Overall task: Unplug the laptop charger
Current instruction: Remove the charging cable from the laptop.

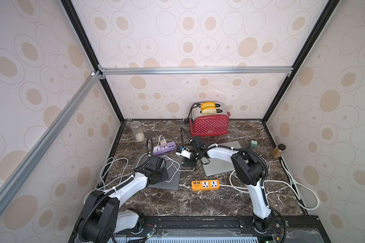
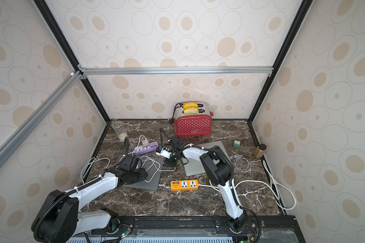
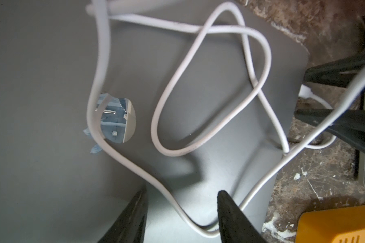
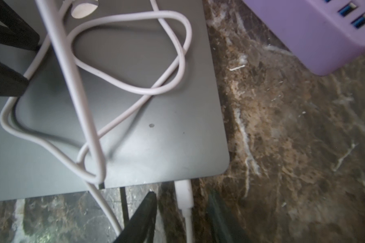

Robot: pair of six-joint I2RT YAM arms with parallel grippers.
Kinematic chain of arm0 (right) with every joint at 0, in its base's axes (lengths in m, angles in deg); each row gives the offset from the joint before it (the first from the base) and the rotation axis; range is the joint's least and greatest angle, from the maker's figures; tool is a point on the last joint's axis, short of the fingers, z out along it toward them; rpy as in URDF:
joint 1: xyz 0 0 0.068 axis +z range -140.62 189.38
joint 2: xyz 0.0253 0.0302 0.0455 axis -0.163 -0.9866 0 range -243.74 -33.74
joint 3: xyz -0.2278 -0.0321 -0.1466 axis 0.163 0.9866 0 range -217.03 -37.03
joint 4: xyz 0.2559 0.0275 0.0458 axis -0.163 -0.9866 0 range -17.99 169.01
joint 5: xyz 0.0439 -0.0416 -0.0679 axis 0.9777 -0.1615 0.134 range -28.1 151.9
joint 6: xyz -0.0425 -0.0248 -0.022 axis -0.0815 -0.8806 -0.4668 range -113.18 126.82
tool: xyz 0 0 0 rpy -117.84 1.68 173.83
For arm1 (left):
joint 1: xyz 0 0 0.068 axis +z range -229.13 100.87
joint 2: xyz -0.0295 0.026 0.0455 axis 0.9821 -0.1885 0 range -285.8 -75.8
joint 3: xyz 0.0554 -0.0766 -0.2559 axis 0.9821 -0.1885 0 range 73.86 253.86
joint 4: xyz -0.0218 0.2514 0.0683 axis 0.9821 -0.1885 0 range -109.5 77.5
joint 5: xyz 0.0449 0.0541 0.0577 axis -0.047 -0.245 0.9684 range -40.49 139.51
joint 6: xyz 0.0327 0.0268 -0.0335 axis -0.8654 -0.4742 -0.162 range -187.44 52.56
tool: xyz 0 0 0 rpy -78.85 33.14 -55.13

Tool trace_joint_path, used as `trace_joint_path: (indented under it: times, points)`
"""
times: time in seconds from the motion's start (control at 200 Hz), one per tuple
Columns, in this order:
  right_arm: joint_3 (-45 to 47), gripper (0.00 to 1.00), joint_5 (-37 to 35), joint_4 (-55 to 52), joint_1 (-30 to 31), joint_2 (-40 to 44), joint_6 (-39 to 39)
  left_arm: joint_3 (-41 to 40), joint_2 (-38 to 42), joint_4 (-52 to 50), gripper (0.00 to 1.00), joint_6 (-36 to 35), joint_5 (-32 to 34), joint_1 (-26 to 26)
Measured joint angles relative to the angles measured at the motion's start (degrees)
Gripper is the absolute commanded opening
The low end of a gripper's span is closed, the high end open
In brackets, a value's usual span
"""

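A dark grey closed laptop [image 1: 171, 183] lies left of centre on the marble table, with the charger's white cable [image 3: 171, 152] looped over its lid. The cable's white plug [image 4: 183, 193] sits in the laptop's side edge. My right gripper [image 4: 181, 194] is open, one finger on each side of the plug with a gap on both. In a top view, this gripper [image 1: 189, 163] hangs at the laptop's right edge. My left gripper [image 3: 181, 210] is open low over the lid, with a bend of cable running between its fingers. The pink adapter [image 1: 163, 143] stands in a purple power strip [image 1: 165, 147].
A silver laptop [image 1: 219, 168] lies under the right arm. An orange power strip [image 1: 205, 185] sits in front of it. A red toaster [image 1: 209, 124] stands at the back wall, a clear jar [image 1: 137, 131] at back left, an amber bottle [image 1: 278, 150] and a green cube [image 1: 254, 144] at right.
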Motion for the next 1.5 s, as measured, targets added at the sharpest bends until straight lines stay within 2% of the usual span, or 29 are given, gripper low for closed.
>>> trace_joint_path:
  times: [0.065, 0.441, 0.656, 1.497]
  points:
    - [-0.24, 0.42, -0.37, -0.24, 0.00, -0.09, -0.33, -0.04, 0.00, 0.07, 0.55, 0.00, -0.02, 0.00]
    - [-1.29, 0.18, -2.01, -1.57, 0.35, -0.52, -3.63, -0.11, 0.07, 0.24, 0.56, 0.00, -0.09, 0.00]
    - [-1.29, 0.00, -2.78, -1.92, 0.81, -0.50, -5.70, -0.20, 0.13, 0.39, 0.57, 0.00, -0.15, 0.00]
    - [-5.14, 0.00, -7.65, -7.72, 1.99, -0.96, -7.63, -1.29, 1.05, 1.79, 0.58, 0.00, -0.22, 0.00]
